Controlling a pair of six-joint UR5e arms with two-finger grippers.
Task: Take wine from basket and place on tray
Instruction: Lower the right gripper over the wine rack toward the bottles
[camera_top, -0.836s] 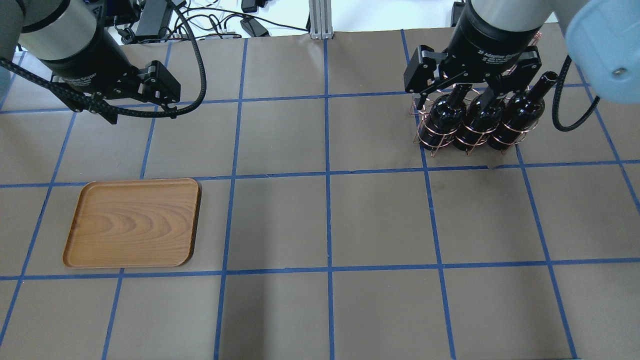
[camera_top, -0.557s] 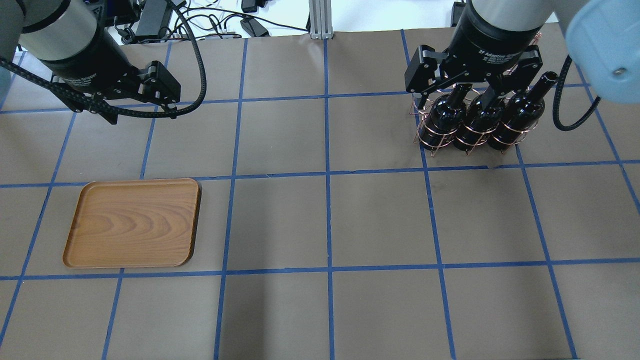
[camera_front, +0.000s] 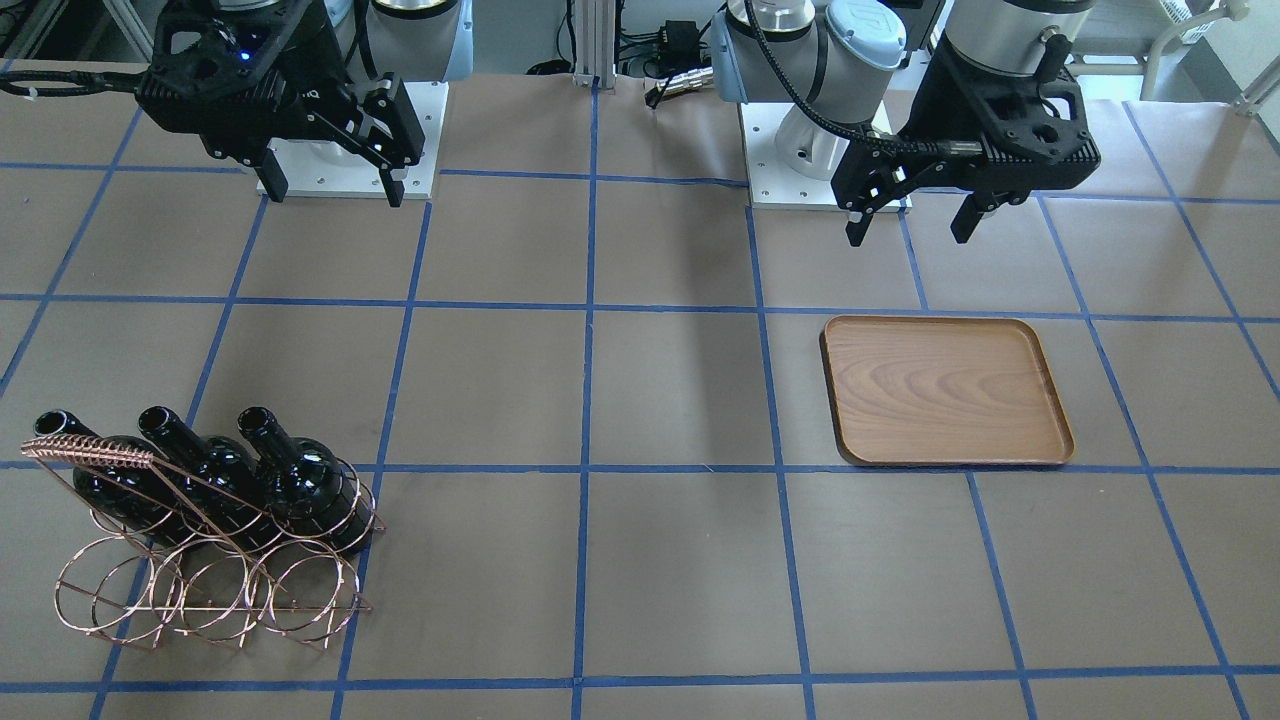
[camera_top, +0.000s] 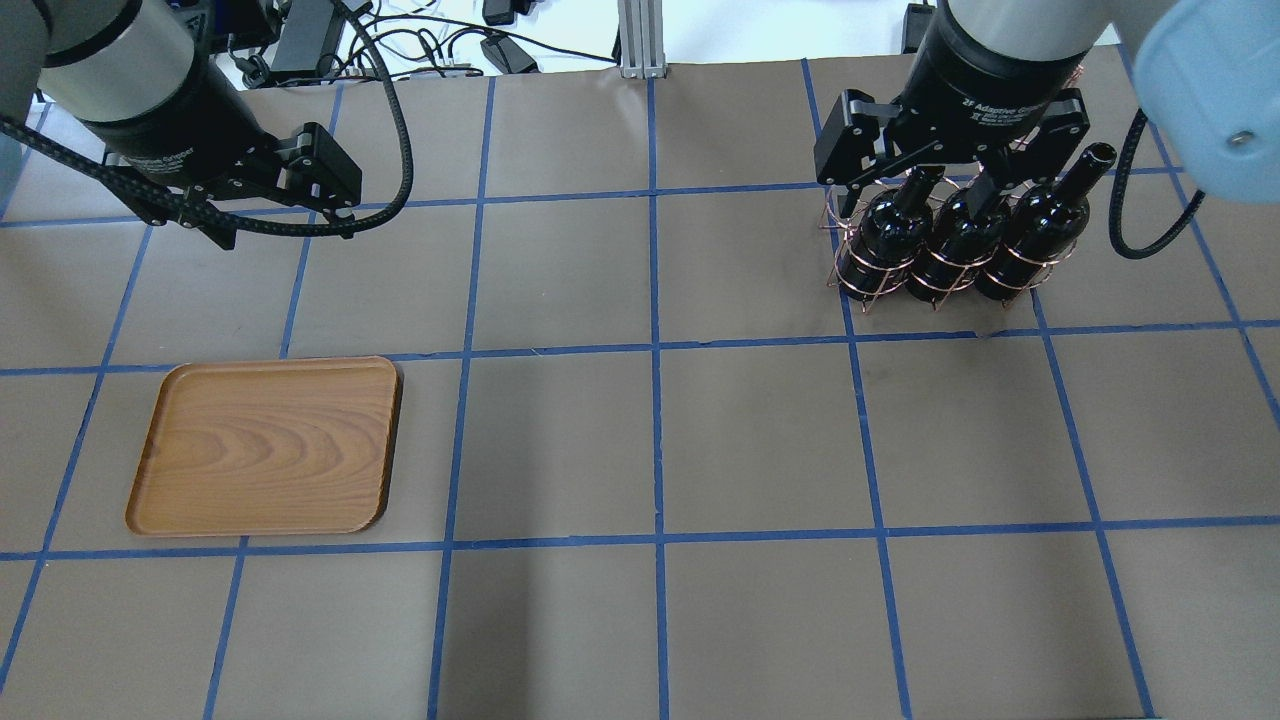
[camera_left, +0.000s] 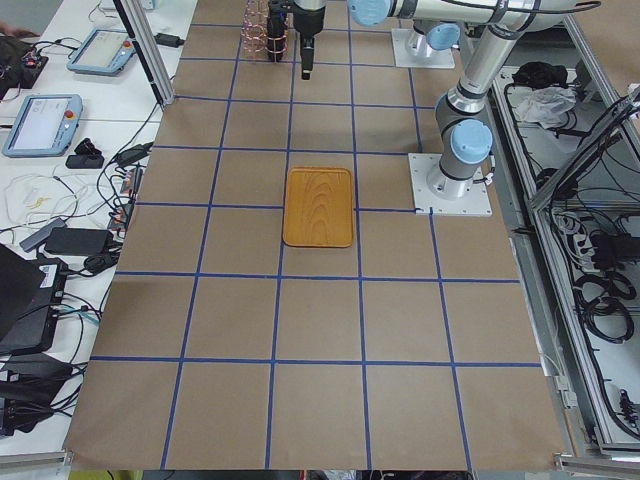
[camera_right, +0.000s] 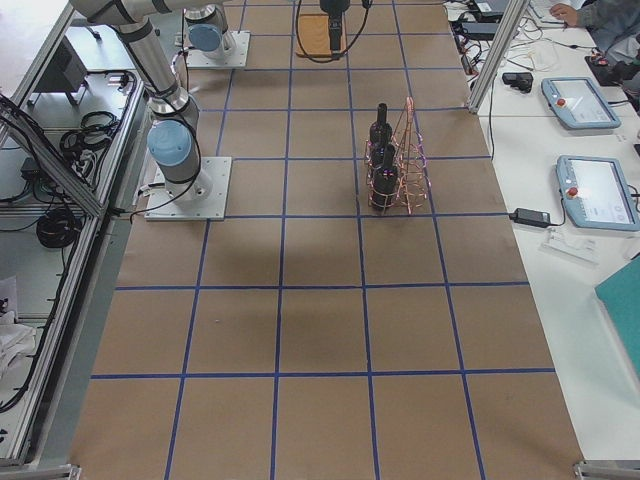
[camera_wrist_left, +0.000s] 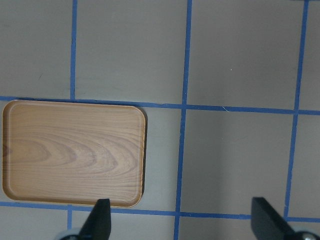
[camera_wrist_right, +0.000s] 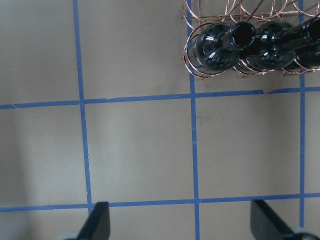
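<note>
Glass: all three dark wine bottles (camera_front: 305, 482) sit in the copper wire basket (camera_front: 210, 575), necks pointing straight up; none is lifted.
Tray: the wooden tray (camera_front: 945, 390) lies bare on the bench (camera_front: 660, 400), well apart from the basket, on the left arm's side.
Right arm: the right gripper (camera_front: 335, 192) is released, jaws spread wide, holding nothing and touching no bottle.
Left arm: the left gripper (camera_front: 908, 233) is likewise released and empty, near the tray.
Done: apparently nothing.
Remaining: grasp a bottle, draw it out, carry it across, set it on the tray.
</note>
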